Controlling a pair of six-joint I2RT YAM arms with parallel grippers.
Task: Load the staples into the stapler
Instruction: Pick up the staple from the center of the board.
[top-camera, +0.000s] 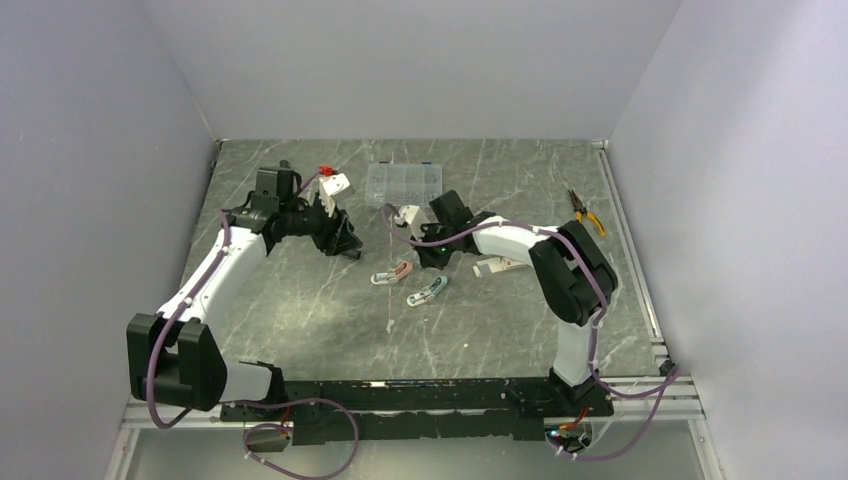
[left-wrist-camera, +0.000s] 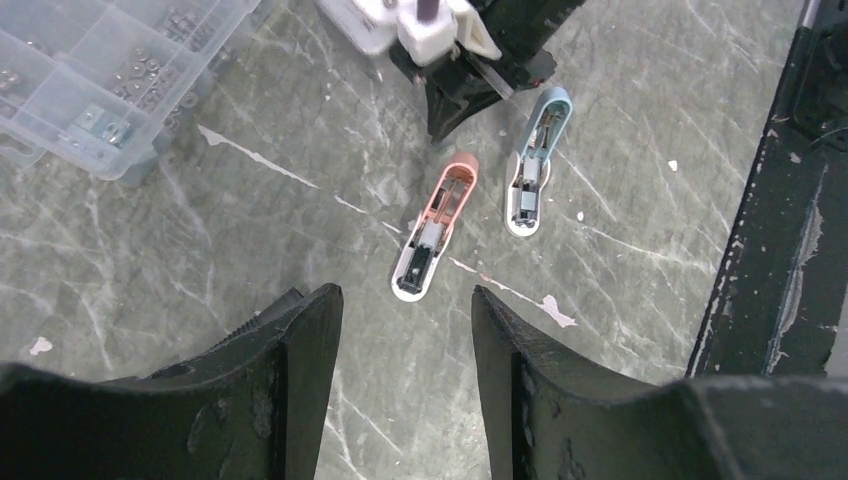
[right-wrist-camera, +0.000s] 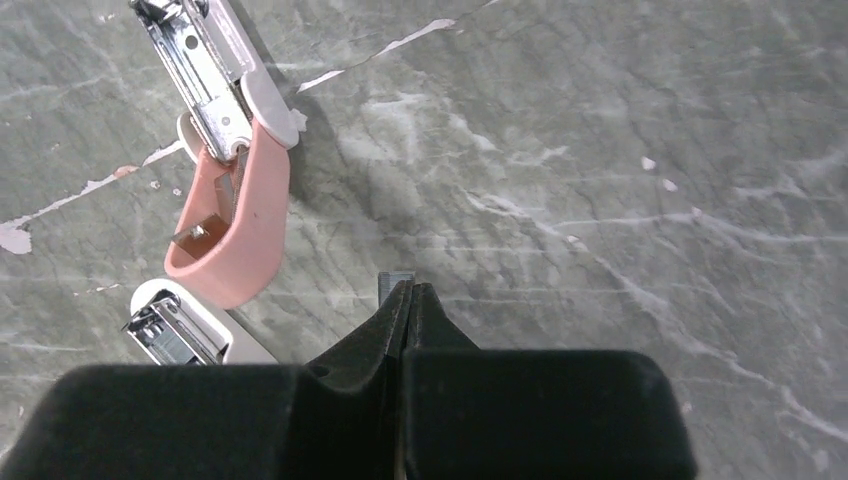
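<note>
Right gripper (right-wrist-camera: 405, 292) closed on the staples (right-wrist-camera: 397, 281), just beside the pink stapler (right-wrist-camera: 235, 225).
Its jaws meet, and the short grey strip appears pinched at their tips, low over the bench (right-wrist-camera: 650, 150) near its middle. The left gripper (left-wrist-camera: 405, 300) hangs with jaws apart to the left of the pink stapler and the blue stapler (left-wrist-camera: 530, 165), both lying hinged open. Judged progress: strip picked up; seating it in a magazine channel and closing the stapler remain.
</note>
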